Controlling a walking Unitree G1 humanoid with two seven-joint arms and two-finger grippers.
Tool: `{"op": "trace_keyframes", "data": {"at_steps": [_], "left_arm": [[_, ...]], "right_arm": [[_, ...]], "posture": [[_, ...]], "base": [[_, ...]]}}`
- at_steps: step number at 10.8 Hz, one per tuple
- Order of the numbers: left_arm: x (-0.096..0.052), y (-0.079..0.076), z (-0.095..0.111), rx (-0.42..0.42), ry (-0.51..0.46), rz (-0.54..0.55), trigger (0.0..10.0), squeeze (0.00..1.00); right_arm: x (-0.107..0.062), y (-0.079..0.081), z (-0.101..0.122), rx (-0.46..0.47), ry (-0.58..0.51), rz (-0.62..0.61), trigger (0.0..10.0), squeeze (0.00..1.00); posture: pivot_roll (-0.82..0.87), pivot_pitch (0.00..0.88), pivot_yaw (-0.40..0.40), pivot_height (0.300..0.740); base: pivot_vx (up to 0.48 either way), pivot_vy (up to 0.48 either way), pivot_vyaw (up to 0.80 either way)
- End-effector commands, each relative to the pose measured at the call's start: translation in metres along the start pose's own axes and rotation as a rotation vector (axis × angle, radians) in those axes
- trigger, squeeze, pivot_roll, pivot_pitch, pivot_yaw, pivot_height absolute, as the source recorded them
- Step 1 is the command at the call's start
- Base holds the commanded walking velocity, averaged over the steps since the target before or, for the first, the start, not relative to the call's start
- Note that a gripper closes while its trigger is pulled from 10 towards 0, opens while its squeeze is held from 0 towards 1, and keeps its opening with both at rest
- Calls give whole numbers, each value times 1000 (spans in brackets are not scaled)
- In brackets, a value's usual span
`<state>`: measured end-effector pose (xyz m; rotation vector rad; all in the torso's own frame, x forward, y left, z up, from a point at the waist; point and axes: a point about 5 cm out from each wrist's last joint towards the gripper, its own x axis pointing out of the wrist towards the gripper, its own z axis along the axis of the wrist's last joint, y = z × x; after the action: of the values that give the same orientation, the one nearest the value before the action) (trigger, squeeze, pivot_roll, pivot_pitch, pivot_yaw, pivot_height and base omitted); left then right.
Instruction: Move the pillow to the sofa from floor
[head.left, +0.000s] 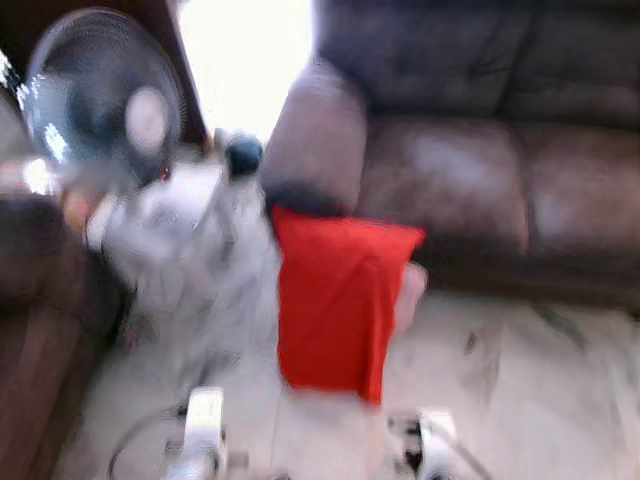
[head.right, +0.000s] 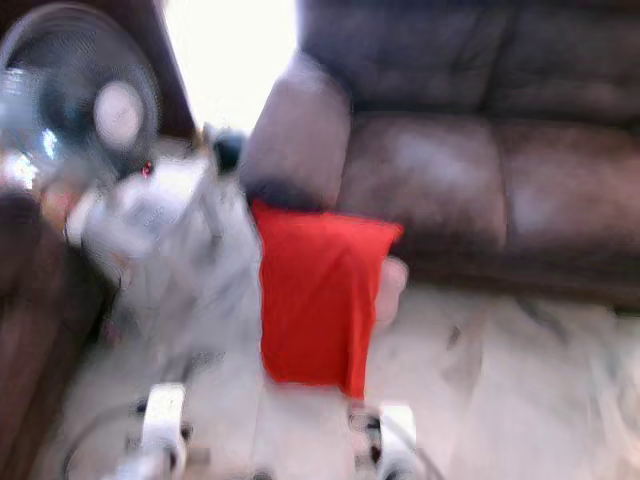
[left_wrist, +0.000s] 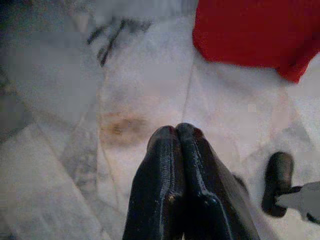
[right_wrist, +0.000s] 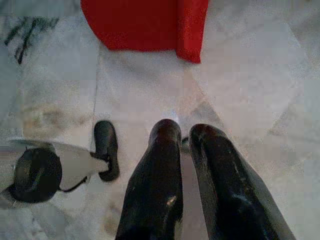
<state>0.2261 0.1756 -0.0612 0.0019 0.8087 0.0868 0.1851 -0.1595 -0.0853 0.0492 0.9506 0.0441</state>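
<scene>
The red pillow (head.left: 340, 305) stands on the marble floor (head.left: 520, 390), propped against the front of the brown sofa (head.left: 480, 180) below its left armrest. A fan (head.left: 100, 95) stands to the pillow's left, by the floor's left edge.

Both grippers hang well above the floor, short of the pillow's bottom edge and touching nothing. The left gripper (left_wrist: 175, 132) has its fingers pressed together, with the pillow ahead and off to one side. The right gripper (right_wrist: 185, 131) has its fingers slightly apart, with the pillow's lower corner straight ahead.
</scene>
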Motion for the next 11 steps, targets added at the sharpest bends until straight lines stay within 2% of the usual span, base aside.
{"op": "trace_keyframes", "data": {"at_steps": [1,11], "left_arm": [[-2,-3,-12,2,40,-11,10000,0],[-3,-4,-13,15,45,-18,10000,0]], "right_arm": [[-2,-4,-11,10,33,-14,10000,0],[-2,-4,-11,-11,35,-3,10000,0]], "posture": [[60,157,27,740],[56,122,28,740]], "base": [[304,0,0],[299,0,0]]}}
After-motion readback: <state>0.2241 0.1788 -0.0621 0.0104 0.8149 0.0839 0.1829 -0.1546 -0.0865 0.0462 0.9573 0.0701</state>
